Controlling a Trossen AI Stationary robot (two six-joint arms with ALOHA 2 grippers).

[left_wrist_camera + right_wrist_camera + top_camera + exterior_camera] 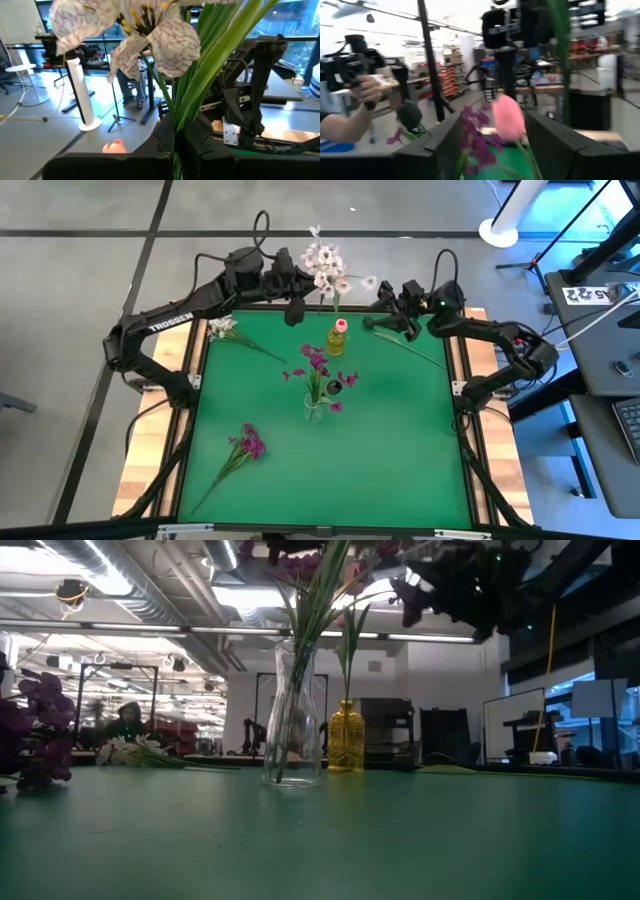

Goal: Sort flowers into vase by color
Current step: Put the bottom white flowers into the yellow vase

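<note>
From above, we have the left claw (pixel 297 308) at the tabletop's (pixel 400 450) far edge, pinching a pale veined sprig (pixel 325 265) by its stem, right beside the yellow bottle (pixel 337 338). The right claw (pixel 385 313) waits near the far right corner, above a green stem (pixel 415 350) lying flat. The clear vase (pixel 314 408) mid-tabletop already carries purple blooms (pixel 318 363). A white sprig (pixel 225 330) lies far left, a purple one (pixel 250 443) near left.

At table level, the vase (pixel 293 715) and bottle (pixel 346 737) stand upright, the bottle with a stem already in it.

Through the left wrist, the fingers (pixel 200 142) are pressed onto the green stem, with cream petals (pixel 165 40) veined in purple up top.

Through the right wrist, the fingers (pixel 565 145) are spread, holding nothing; a pink bud (pixel 509 118) shows between them.

We'd say the trick now: keep the stem vertical, centre its tip over the bottle's narrow mouth, and lower slowly.
</note>
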